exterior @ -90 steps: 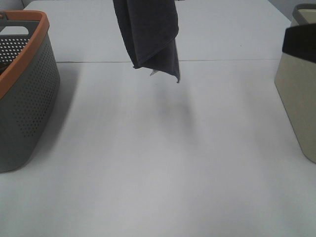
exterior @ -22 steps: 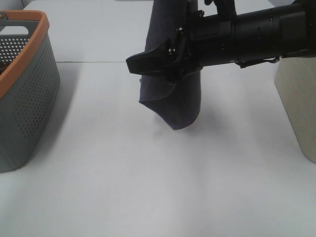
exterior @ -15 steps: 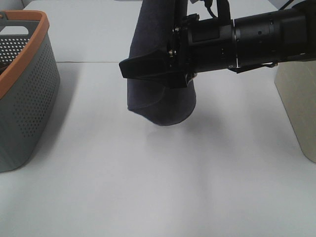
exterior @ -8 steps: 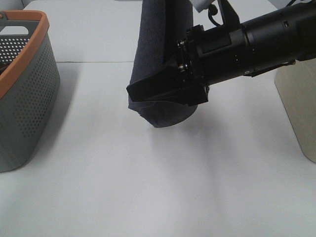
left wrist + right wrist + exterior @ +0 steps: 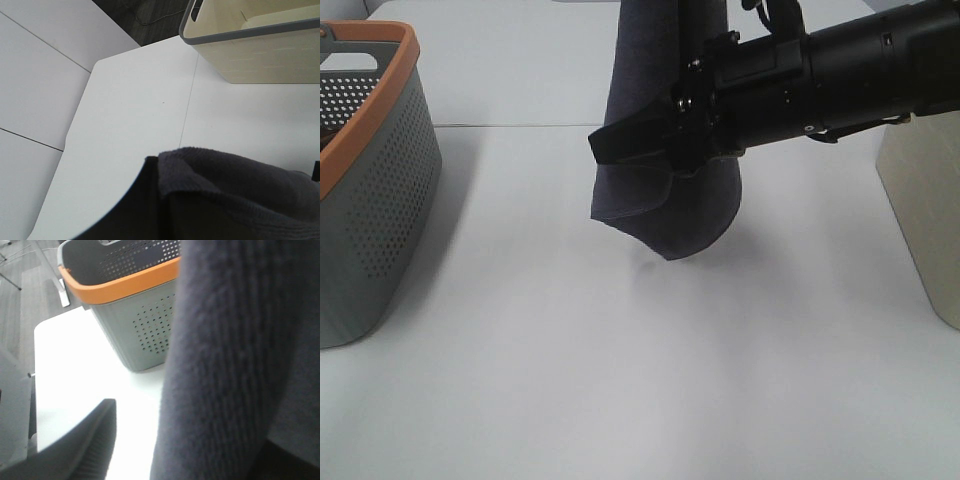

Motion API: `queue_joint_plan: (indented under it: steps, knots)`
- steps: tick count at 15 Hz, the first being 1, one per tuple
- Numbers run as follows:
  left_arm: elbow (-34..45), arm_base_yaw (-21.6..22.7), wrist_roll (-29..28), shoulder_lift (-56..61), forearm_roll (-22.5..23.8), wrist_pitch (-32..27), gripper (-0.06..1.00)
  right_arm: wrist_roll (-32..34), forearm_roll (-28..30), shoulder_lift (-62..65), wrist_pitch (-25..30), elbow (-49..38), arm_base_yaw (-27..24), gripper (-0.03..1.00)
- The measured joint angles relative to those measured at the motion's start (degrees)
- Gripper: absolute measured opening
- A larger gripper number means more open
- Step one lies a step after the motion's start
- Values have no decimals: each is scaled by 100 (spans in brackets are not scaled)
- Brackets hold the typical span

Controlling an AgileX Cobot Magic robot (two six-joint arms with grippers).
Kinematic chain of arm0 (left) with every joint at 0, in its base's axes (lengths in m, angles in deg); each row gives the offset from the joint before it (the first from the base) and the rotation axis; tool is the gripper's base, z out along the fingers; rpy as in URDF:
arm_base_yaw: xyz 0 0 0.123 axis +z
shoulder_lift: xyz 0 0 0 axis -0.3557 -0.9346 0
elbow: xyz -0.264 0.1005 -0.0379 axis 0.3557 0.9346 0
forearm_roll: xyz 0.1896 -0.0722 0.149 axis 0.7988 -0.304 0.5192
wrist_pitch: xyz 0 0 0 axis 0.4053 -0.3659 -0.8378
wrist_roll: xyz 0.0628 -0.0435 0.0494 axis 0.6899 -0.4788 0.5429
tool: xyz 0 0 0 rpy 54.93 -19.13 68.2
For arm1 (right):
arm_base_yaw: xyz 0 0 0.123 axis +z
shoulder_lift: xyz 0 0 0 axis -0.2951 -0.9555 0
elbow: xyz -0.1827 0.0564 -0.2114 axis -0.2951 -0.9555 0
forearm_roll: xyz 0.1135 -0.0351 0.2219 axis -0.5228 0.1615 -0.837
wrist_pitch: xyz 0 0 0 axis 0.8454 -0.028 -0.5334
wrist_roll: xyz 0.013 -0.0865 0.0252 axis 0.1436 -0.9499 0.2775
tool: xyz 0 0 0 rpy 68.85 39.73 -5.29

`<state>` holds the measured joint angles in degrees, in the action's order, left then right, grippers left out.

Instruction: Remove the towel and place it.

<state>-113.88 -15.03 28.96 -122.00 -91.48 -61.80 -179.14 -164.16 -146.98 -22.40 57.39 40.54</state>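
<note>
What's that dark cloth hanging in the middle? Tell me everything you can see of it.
The towel is a dark charcoal cloth with a nubby terry look. It hangs loosely folded in a long drape, and its top leaves the high view. Its hemmed lower end curls to a point just above the white table, apparently not touching it. The right gripper reaches across it, jaws open around the cloth.

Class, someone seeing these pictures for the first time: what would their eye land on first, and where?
A dark towel hangs in mid-air over the middle of the white table, with the black right gripper reaching in from the right. A grey basket with an orange rim stands at the left edge.
</note>
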Motion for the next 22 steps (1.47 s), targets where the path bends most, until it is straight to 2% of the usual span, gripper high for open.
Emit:
queue_joint_plan:
  steps: [3, 6, 12, 13, 17, 18, 20, 21, 22]
  knots:
    - [0, 0, 0, 0, 0, 0, 0, 395, 418, 11, 138, 0, 0, 38]
    - [0, 0, 0, 0, 0, 0, 0, 659, 676, 143, 143, 0, 0, 25]
    - [0, 0, 0, 0, 0, -11, 0, 1874, 1839, 544, 138, 0, 0, 0]
    - [0, 0, 0, 0, 0, -40, 0, 2143, 2028, 590, 132, 0, 0, 0]
    - [0, 0, -246, -80, 63, -298, 0, 3953, 3466, 1146, 120, 0, 0, 0]
    - [0, 0, -470, -178, 212, -424, 0, 4538, 4097, 1266, 143, 23, 0, 0]
    - [0, 0, -1175, -378, 831, -596, 0, 5964, 5518, 1387, 350, 275, 0, 0]
    - [6, 0, -1627, -430, 1129, -613, 0, 6532, 6194, 1415, 579, 464, 0, 0]
    - [6, 0, -1839, -447, 1226, -630, 0, 6795, 6543, 1415, 693, 579, 0, 0]
